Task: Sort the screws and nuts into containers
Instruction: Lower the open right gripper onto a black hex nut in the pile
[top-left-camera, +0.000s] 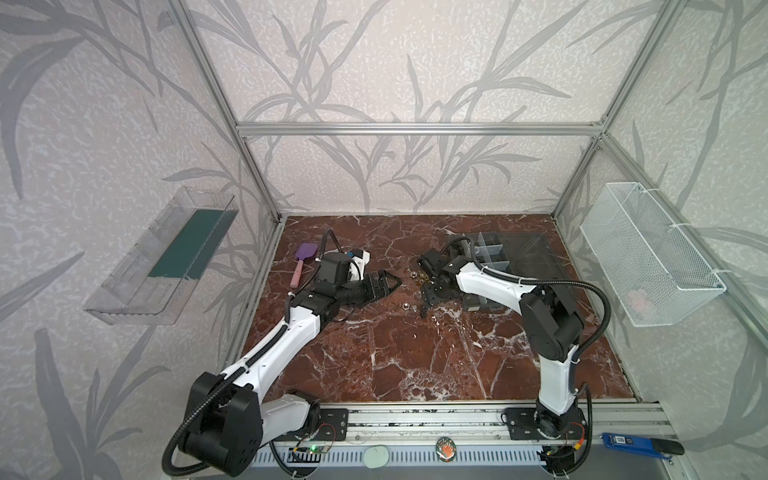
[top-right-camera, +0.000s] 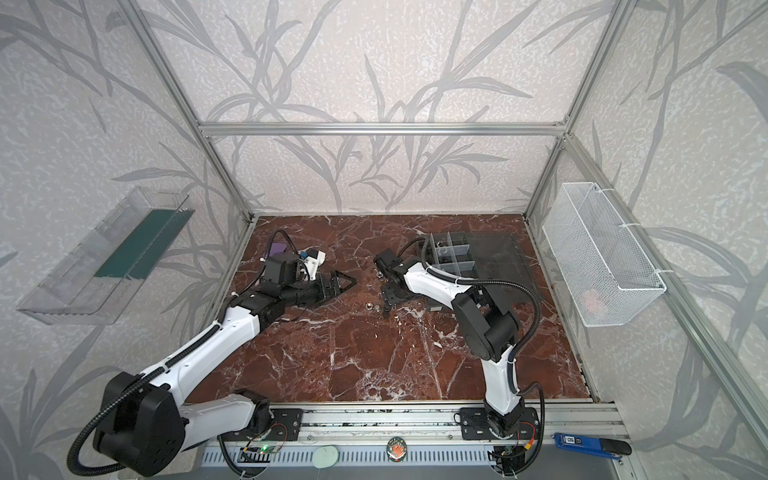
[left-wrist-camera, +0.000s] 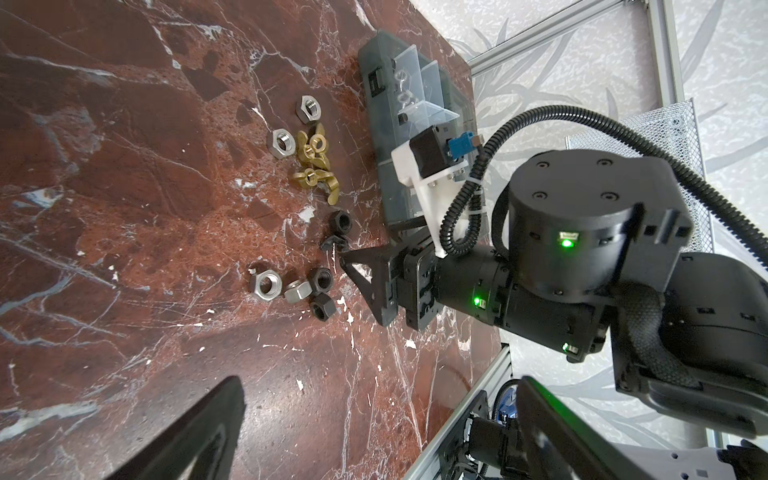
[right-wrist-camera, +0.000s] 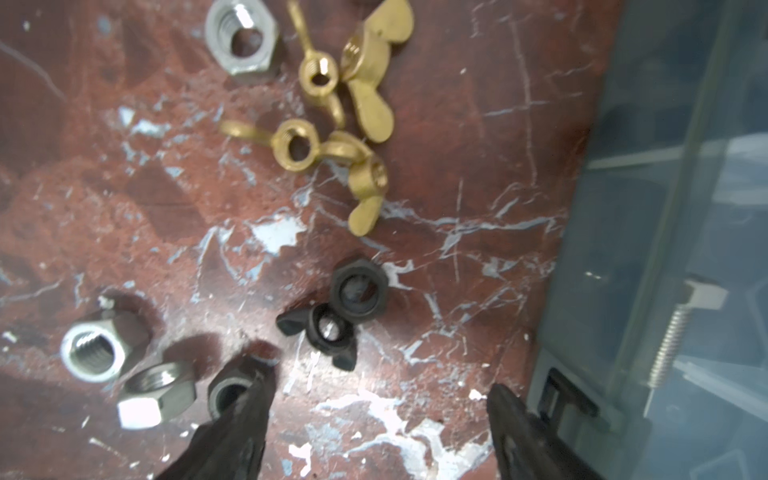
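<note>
Lying loose on the marble table (right-wrist-camera: 124, 208), the nuts (left-wrist-camera: 307, 110) look small, hard, slick and dense: silver hex nuts (right-wrist-camera: 92, 353), black hex nuts (right-wrist-camera: 222, 392), a black wing nut (right-wrist-camera: 328, 332), brass wing nuts (right-wrist-camera: 368, 62), all near the organizer box (right-wrist-camera: 623, 208). Opposite flats, or the wings, seem the surest pinch. The left gripper (left-wrist-camera: 380, 382) hangs wide open, empty. The right gripper (right-wrist-camera: 378, 378), jaws well apart, grips nothing; one finger (right-wrist-camera: 241, 415) overlaps a black hex nut, contact unclear.

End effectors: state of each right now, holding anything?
Left end effector: open, holding nothing.
Right end effector: open, holding nothing.
</note>
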